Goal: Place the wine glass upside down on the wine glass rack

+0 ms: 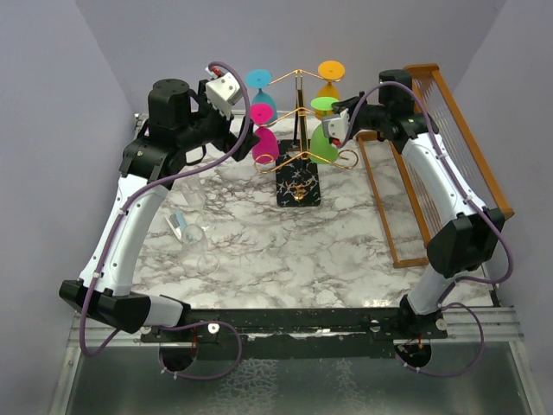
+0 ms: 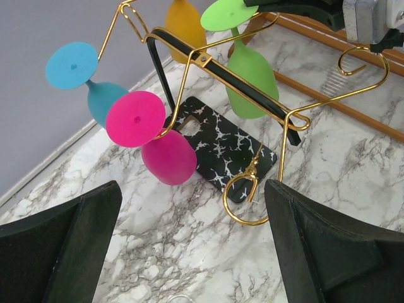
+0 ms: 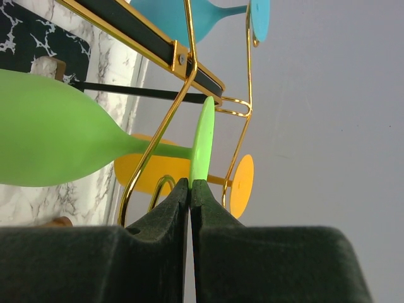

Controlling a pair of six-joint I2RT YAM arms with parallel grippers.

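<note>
The right gripper (image 3: 190, 184) has its two dark fingers pressed almost together, pinching the thin rim of the flat foot of the green wine glass (image 3: 57, 136). Holding it by the foot keeps the bowl free to hang mouth down. The glass is upside down at the wine glass rack (image 1: 298, 112), foot uppermost and stem lying between a pair of gold wire arms on the rack's right side. It looks seated or very nearly so, though the wrist view cannot show whether the foot bears fully on the wires. The rack stands on its black speckled base (image 2: 227, 148) near the middle of the far edge of the marble bench (image 1: 259, 251). A pink glass (image 1: 265, 143), a blue glass (image 1: 259, 82) and an orange glass (image 1: 331, 73) already hang on it the same way. The left gripper (image 2: 190, 184) is raised at the rack's left side, fingers spread wide with nothing between them. It seems to be kept clear of the hanging glasses. A brown wooden slatted rack (image 1: 432, 173) lies along the right edge of the bench. The likely next need is a gentle release, so the foot settles without swinging the rack.
</note>
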